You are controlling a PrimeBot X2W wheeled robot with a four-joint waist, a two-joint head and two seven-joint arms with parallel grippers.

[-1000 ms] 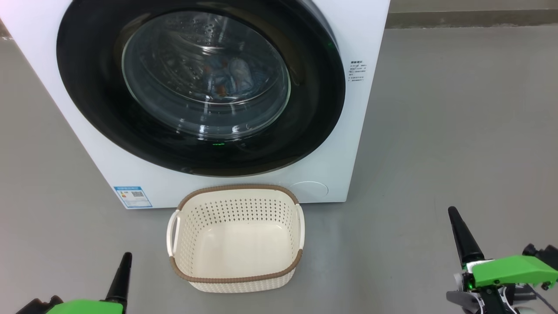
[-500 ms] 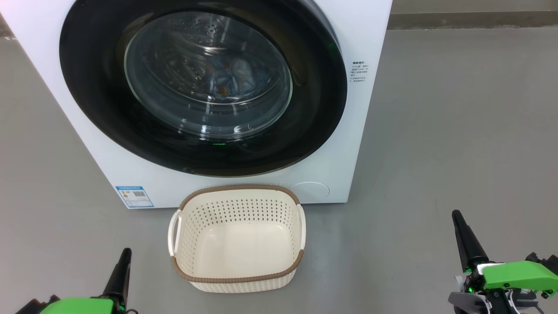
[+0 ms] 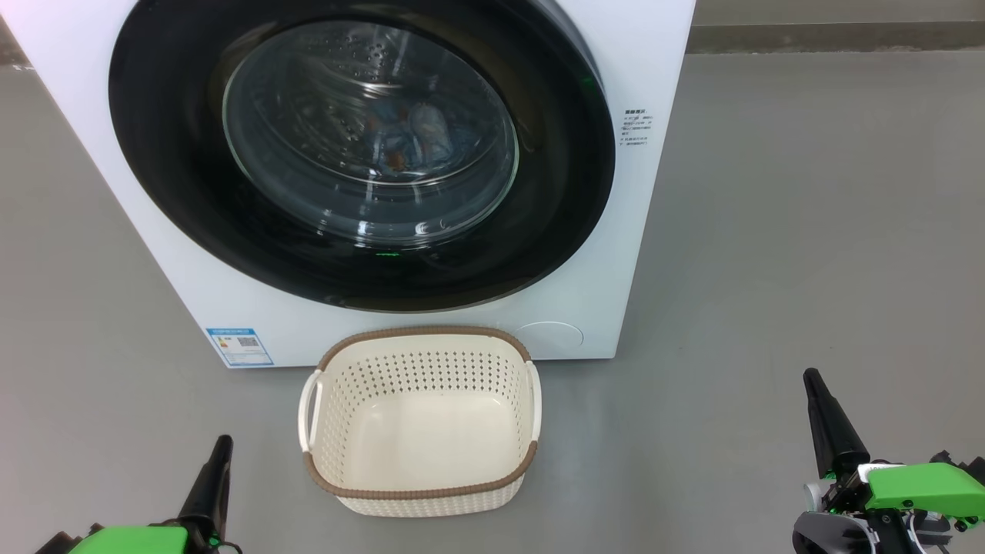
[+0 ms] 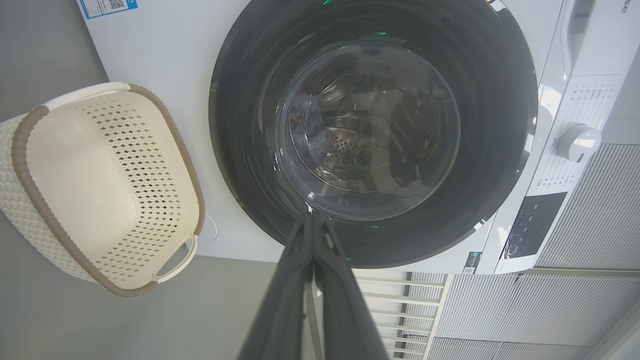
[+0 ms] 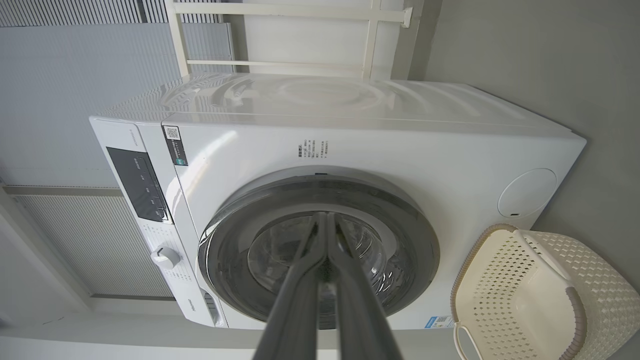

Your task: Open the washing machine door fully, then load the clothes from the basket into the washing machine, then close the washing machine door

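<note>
The white washing machine (image 3: 646, 61) stands ahead with its round black door (image 3: 554, 192) closed flat against the front. Through the glass window, the blue and orange-brown clothes (image 3: 412, 138) lie inside the steel drum; they appear again as clothes (image 4: 312, 137) in the left wrist view. The cream basket (image 3: 419, 485) with a brown rim sits on the floor right before the machine, with nothing in it. My left gripper (image 3: 223, 445) is shut at the lower left, left of the basket. My right gripper (image 3: 809, 377) is shut at the lower right, well away from basket and door.
Grey floor (image 3: 808, 231) spreads wide to the right of the machine and around the basket. The machine's control panel and dial (image 4: 577, 142) show in the left wrist view. A white rack (image 5: 280, 35) and ribbed wall panels stand behind the machine.
The whole head view has shifted slightly right, a camera move. Both grippers sit at about the same height in the view and stay shut. Door, basket and clothes are as before.
</note>
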